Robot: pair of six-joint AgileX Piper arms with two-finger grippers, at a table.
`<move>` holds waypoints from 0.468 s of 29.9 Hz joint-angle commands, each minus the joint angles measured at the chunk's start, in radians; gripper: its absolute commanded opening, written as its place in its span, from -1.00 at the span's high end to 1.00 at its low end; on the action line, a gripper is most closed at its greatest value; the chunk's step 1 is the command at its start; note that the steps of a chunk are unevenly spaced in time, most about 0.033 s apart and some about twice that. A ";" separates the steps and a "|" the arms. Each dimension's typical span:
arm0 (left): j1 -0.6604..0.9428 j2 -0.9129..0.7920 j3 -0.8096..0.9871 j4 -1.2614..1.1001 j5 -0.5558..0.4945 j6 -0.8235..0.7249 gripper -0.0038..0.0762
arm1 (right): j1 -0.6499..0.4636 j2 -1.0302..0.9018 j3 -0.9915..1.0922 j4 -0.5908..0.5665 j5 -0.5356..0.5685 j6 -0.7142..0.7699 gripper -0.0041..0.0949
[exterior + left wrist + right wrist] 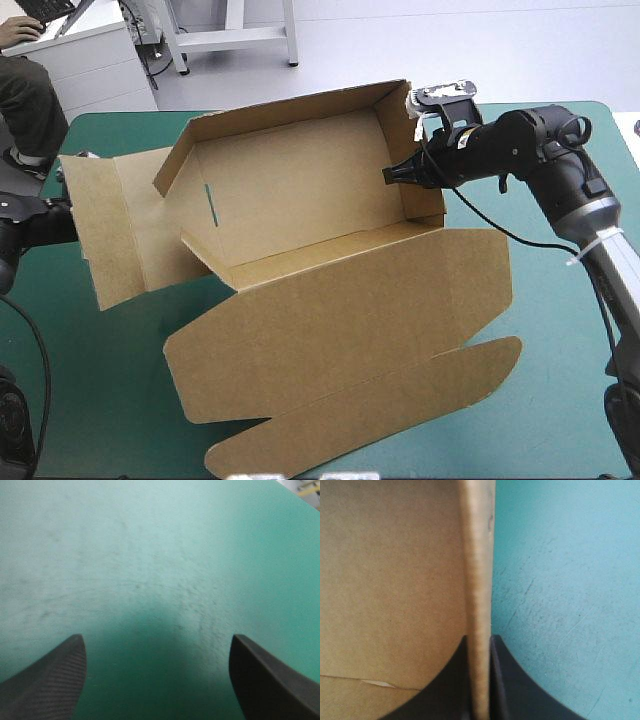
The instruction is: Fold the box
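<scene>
Dead centre of the frame on the teal-green bench: brown box, half built, walls raised around the tray. Broad lid panel lying flat toward the lower edge, another flap sticking out at the left. Up at the upper right, pinching the raised end wall with the right gripper, black fingers all but shut, board edge squeezed tight between them. Meanwhile, holding the left gripper spread wide above bare bench, fingers well apart, gripping nothing.
</scene>
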 commanded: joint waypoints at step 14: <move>-0.059 -0.035 -0.027 -0.376 0.250 0.241 -0.50 | -0.082 0.010 -0.032 0.057 -0.073 0.020 0.96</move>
